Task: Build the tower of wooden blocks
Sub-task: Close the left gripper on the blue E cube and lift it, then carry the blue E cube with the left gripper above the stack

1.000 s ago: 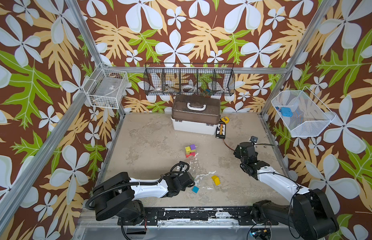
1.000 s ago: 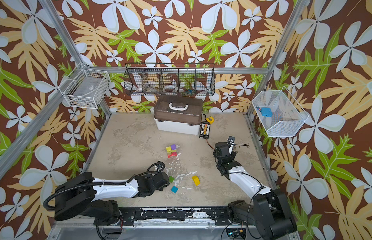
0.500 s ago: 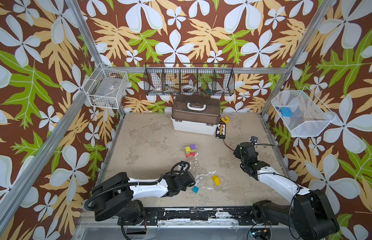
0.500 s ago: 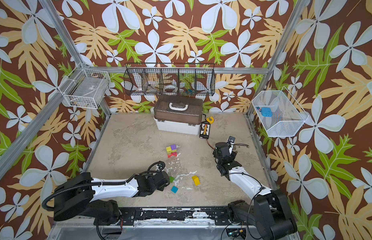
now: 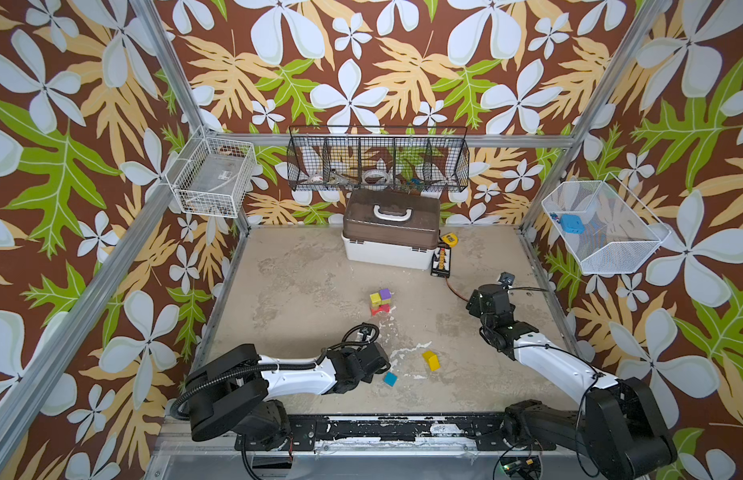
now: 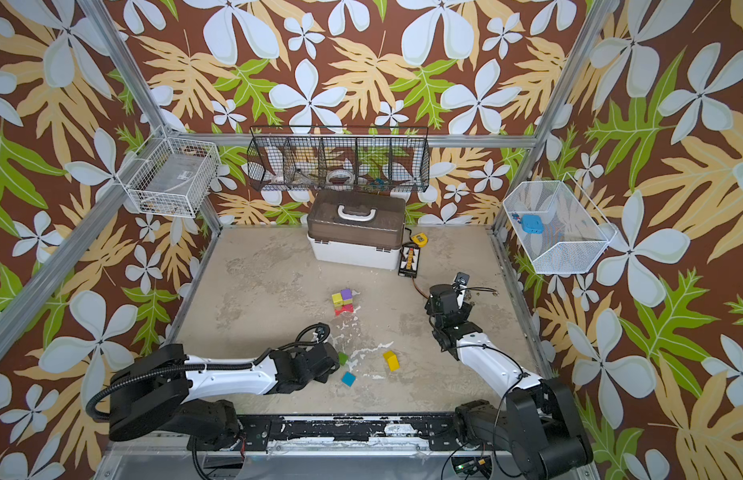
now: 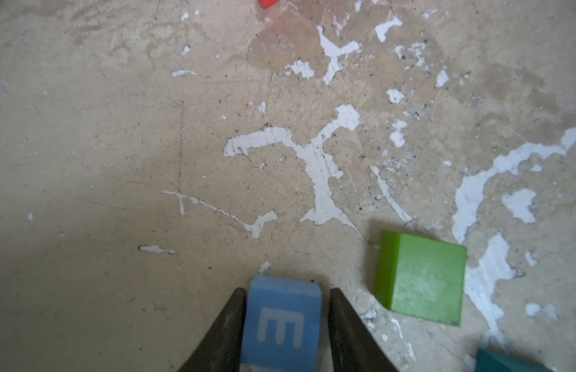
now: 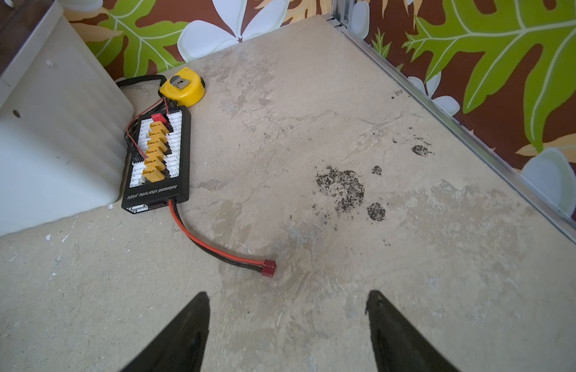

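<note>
In the left wrist view my left gripper [image 7: 285, 290] is part open around a blue block [image 7: 280, 322] marked with a white E, low over the table. A green cube [image 7: 420, 280] lies just beside the jaws, and a teal block [image 7: 505, 362] shows at the frame's corner. In both top views the left gripper [image 5: 376, 362] hides the blue block. The tower [image 5: 380, 301] is a red piece carrying a yellow and a purple cube side by side. A yellow block [image 5: 431, 360] and the teal block [image 5: 389, 378] lie loose near the front. My right gripper [image 8: 288, 293] is open and empty over bare table at the right.
A white box with a brown lid [image 5: 390, 232] stands at the back. Beside it lie a black charging board [image 8: 158, 161] and a yellow tape measure [image 8: 182, 86]. The board's red-black cable [image 8: 216, 248] ends just ahead of the right jaws. Wire baskets hang on the walls.
</note>
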Tool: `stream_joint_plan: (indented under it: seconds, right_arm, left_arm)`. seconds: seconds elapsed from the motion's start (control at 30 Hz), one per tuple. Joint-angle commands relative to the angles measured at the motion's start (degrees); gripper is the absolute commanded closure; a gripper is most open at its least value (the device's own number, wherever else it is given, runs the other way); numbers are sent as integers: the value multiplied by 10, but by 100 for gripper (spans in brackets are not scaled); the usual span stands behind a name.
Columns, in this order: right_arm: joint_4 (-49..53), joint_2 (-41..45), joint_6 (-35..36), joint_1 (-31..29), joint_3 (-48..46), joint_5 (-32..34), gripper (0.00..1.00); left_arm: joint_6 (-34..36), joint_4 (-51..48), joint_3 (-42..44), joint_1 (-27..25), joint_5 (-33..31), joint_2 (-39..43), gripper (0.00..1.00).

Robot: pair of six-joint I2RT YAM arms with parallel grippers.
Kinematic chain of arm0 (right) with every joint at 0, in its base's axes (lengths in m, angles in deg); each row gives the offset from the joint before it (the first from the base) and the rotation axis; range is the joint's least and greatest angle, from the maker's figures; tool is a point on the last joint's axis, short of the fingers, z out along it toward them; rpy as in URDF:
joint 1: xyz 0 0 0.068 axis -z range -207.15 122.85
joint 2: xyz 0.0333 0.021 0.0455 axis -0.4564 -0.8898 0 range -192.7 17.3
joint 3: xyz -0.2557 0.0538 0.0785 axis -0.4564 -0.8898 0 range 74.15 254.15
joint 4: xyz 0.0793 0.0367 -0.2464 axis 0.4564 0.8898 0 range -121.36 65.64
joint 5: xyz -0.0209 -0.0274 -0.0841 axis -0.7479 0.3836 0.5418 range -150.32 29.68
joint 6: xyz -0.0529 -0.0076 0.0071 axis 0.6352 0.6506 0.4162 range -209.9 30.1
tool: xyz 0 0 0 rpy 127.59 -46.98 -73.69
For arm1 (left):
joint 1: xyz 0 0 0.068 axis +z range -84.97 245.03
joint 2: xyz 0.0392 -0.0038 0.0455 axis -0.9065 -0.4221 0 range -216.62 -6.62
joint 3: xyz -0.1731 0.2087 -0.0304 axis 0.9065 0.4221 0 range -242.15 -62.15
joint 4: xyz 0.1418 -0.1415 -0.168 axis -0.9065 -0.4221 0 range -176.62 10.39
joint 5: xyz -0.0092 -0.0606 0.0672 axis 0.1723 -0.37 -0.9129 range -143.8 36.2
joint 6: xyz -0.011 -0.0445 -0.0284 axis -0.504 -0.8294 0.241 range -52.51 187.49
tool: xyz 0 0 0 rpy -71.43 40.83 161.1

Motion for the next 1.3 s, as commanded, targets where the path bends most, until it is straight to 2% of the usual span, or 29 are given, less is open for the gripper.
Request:
stream_joint_plan:
  seconds: [0.0,0.27,0.73,0.9,1.0,1.07,1.23,1.27]
  right_arm:
    - [-9,2,3,0,2,0,23]
    - [-7,-5,4,0,6,0,23]
    - [-10,-2,4,-1,4,-2,22]
    - [-6,-8,5,0,8,-2,23]
    - [-7,-7,5,0,7,-2,23]
    - [-9,-5,5,0,6,-2,23]
    - [-7,-4,4,0,6,1,22]
    - [-7,-2,4,0,5,2,22]
  left_arm:
    - [5,-24,5,0,12,7,55]
    - [6,-36,8,0,2,23,55]
    - [16,-32,-11,0,-9,-10,60]
    - [15,-35,-10,0,-9,-2,69]
    - [16,-32,-10,0,-13,7,82]
    - [19,-25,-17,0,-17,20,86]
    - [69,-31,-103,5,-56,49,100]
    - [89,-35,-128,10,-70,54,100]
